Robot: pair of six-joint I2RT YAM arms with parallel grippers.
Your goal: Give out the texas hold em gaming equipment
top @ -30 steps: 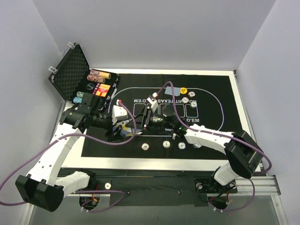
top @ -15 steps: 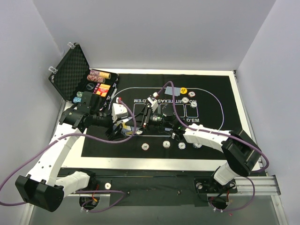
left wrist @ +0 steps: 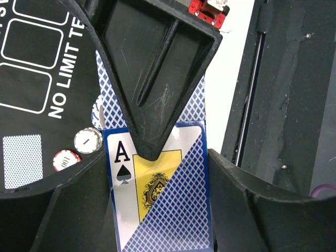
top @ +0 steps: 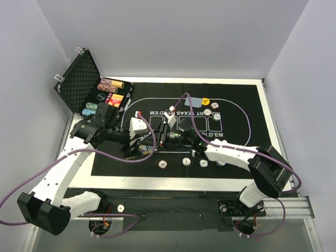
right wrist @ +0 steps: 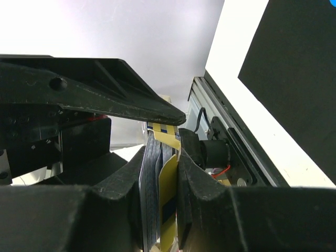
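The left claw [left wrist: 157,163] has a stack of cards [left wrist: 157,210] lying between its two fingers. The top card shows an ace of spades, a yellow picture and a blue criss-cross pattern. The long way of the cards runs straight out along the fingers. The corner with the A is at the far end, away from the wrist. Each finger sits right at one long side of the cards. I cannot tell if they are squeezing or only touching.

The right claw [right wrist: 161,157] comes in from the other side. It is almost closed and pinches the same cards flat between its fingers, one finger on each face. In its own camera the cards show only their thin edges, standing up in the narrow gap.

Just past the left claw's left finger, three round chips [left wrist: 87,140] lie on the black mat [left wrist: 31,79]. One more card [left wrist: 22,161] lies there, blue side up.
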